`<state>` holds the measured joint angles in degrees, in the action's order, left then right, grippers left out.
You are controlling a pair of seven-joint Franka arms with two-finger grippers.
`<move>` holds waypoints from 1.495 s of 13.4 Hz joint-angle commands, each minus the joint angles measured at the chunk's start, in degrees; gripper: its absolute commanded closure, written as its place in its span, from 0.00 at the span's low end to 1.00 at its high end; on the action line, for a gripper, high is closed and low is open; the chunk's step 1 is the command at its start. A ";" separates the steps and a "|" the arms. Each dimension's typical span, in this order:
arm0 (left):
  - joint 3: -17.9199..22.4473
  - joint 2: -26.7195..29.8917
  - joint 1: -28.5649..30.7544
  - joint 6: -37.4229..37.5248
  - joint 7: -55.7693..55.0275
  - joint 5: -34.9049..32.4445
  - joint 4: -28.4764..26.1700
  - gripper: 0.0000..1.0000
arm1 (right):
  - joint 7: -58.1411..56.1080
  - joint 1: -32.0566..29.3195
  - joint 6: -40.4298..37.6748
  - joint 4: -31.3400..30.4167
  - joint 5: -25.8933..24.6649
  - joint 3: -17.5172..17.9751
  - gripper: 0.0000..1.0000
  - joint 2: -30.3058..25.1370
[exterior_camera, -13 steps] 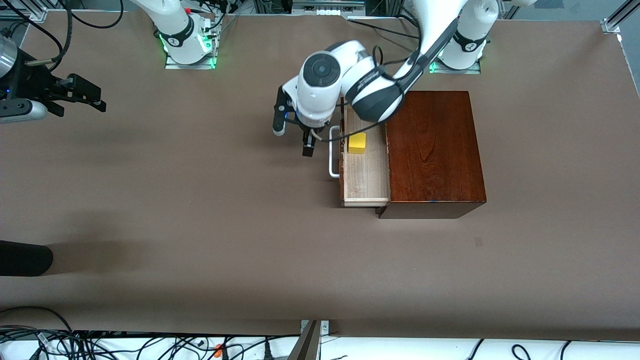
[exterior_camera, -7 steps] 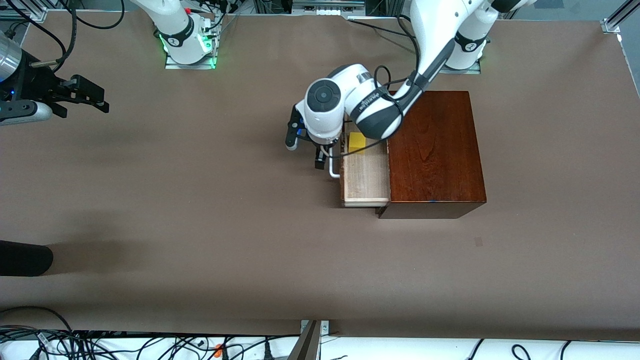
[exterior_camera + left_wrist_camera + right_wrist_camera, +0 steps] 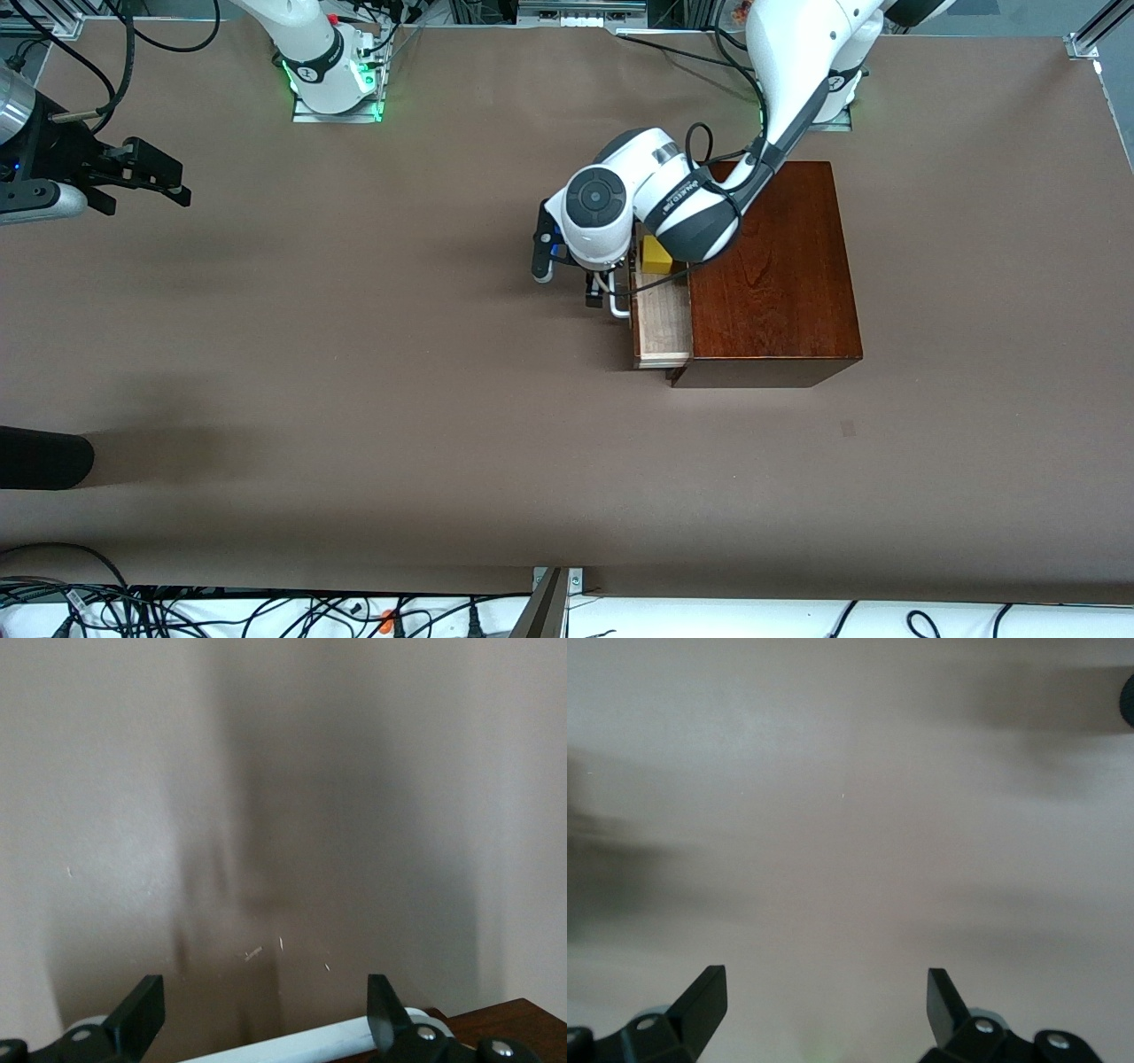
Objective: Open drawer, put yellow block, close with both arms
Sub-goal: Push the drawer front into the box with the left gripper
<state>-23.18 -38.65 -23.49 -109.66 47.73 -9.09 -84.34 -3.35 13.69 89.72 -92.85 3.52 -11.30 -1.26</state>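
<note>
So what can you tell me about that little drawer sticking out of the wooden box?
The drawer belongs to a dark reddish-brown polished wooden box and is only partly out, pointing toward the right arm's end of the table. Its inside is pale, bare wood. A white bar handle runs along its front. A small yellow block lies inside, half hidden under the left arm. The left gripper, fingers spread, is right at the handle.

The drawer (image 3: 663, 323) juts from the wooden box (image 3: 766, 266) toward the right arm's end of the table; the yellow block (image 3: 656, 257) sits in it.
</note>
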 commanded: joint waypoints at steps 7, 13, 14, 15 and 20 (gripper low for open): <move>1.21 3.58 5.29 8.15 1.93 -2.60 -1.26 0.00 | 0.01 0.11 -0.69 1.09 -0.01 -0.04 0.00 0.30; 1.12 3.84 5.38 8.05 1.67 -2.86 -1.00 0.00 | 0.01 0.02 -0.69 1.09 -0.01 -0.13 0.00 0.30; 1.03 4.62 5.56 8.14 1.32 -2.51 -0.91 0.00 | 0.01 0.02 -0.69 1.09 -0.01 -0.13 0.00 0.38; 0.86 5.50 6.17 8.14 -0.60 -1.98 -0.57 0.00 | 0.01 0.02 -0.69 1.09 -0.01 -0.13 0.00 0.38; 0.85 17.01 6.35 15.33 -33.51 2.42 0.83 0.00 | 0.01 -0.15 -0.60 1.09 -0.01 -0.22 0.00 0.38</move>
<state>-22.47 -27.46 -17.59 -97.99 25.30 -7.90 -82.93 -3.35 13.66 89.70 -92.84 3.52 -11.44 -1.21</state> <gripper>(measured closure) 0.000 0.000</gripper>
